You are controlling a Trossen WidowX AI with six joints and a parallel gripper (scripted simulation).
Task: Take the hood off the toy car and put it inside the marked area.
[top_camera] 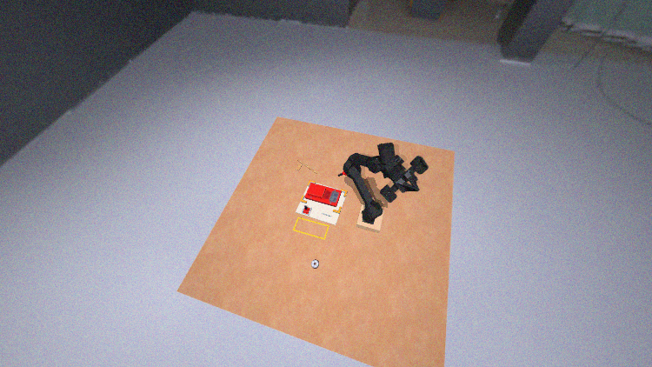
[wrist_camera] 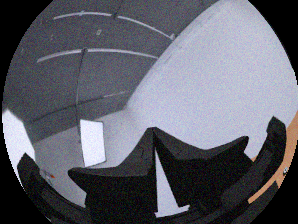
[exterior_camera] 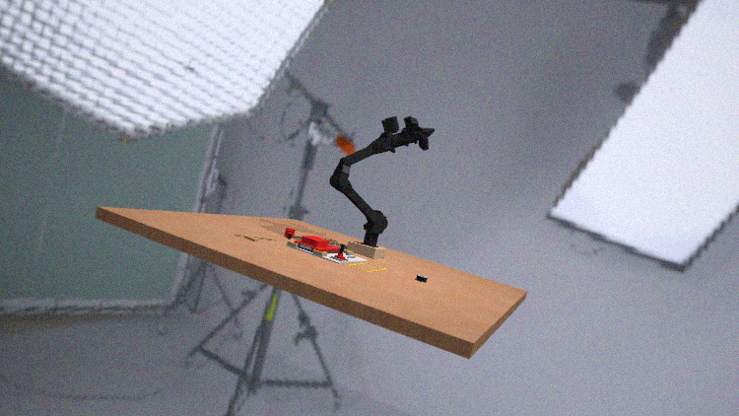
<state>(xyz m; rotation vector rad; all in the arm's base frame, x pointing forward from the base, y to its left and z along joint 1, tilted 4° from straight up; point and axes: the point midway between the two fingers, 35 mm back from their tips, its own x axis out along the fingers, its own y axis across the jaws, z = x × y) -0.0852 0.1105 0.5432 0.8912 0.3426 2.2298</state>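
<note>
The red toy car (top_camera: 326,191) (exterior_camera: 312,242) stands on a white base plate (top_camera: 321,214) left of the arm's base. A grey panel (top_camera: 334,196) sits at its right end; I cannot tell whether this is the hood. The marked area is a yellow rectangle (top_camera: 309,235) (exterior_camera: 368,269) on the table just in front of the plate. My gripper (top_camera: 420,163) (exterior_camera: 426,137) (wrist_camera: 152,131) is raised high above the table, turned away from the car. Its fingers are shut with nothing between them.
The wooden table (top_camera: 387,283) (exterior_camera: 413,310) carries the arm's block base (top_camera: 369,224) (exterior_camera: 364,250). A small round part (top_camera: 314,262) (exterior_camera: 421,278) lies in front of the marked area. Thin yellow sticks (top_camera: 306,166) lie behind the car. A small red piece (top_camera: 306,210) sits on the plate.
</note>
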